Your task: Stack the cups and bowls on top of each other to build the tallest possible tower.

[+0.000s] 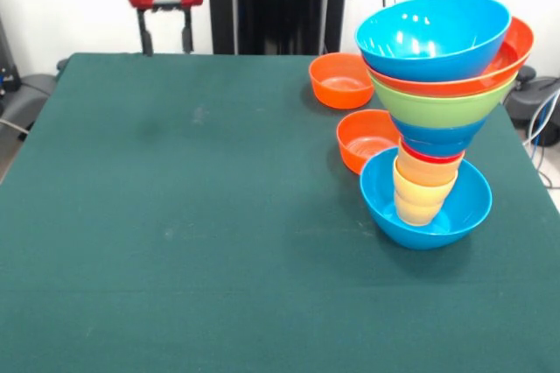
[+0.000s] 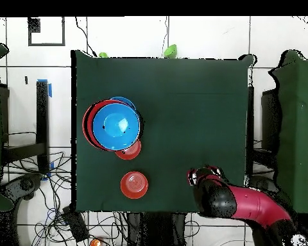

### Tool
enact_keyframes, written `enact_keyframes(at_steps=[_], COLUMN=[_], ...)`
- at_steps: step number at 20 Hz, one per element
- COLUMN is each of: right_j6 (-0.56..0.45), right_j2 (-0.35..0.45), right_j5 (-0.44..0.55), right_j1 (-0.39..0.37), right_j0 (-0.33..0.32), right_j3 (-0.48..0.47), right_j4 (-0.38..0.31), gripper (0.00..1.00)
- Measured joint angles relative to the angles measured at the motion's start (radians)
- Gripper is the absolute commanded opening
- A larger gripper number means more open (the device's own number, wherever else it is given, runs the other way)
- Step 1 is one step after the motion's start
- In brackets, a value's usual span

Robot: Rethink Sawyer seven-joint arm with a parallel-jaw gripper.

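Green cloth covers the table (image 1: 175, 215), and the tower (image 1: 437, 110) stands near one side edge, well apart from the gripper (image 1: 165, 31), whose fingers hang apart and empty over the far edge. Most of the cloth lies bare. Cups sit in a light-blue bowl (image 1: 468, 207), wider bowls flare above, and two small orange bowls (image 1: 341, 80) rest beside it.

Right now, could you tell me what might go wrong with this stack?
The tower widens upward and leans: the top light-blue bowl overhangs the base bowl, so a nudge might topple it. Two small orange bowls sit close beside it; picking one up risks brushing the tower. The gripper is well clear of it.
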Motion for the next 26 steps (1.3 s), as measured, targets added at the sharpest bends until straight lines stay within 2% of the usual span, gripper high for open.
enact_keyframes(at_steps=[8, 17, 26], right_j6=[0.000, 0.002, 0.084], right_j2=[-0.044, -0.049, -0.084], right_j5=[0.000, -0.024, -0.116], right_j1=[-0.076, -0.060, -0.026], right_j0=[0.064, 0.098, 0.194], right_j3=[0.087, 0.090, 0.090], right_j4=[0.000, 0.008, 0.051], gripper=[1.00, 1.00, 1.00])
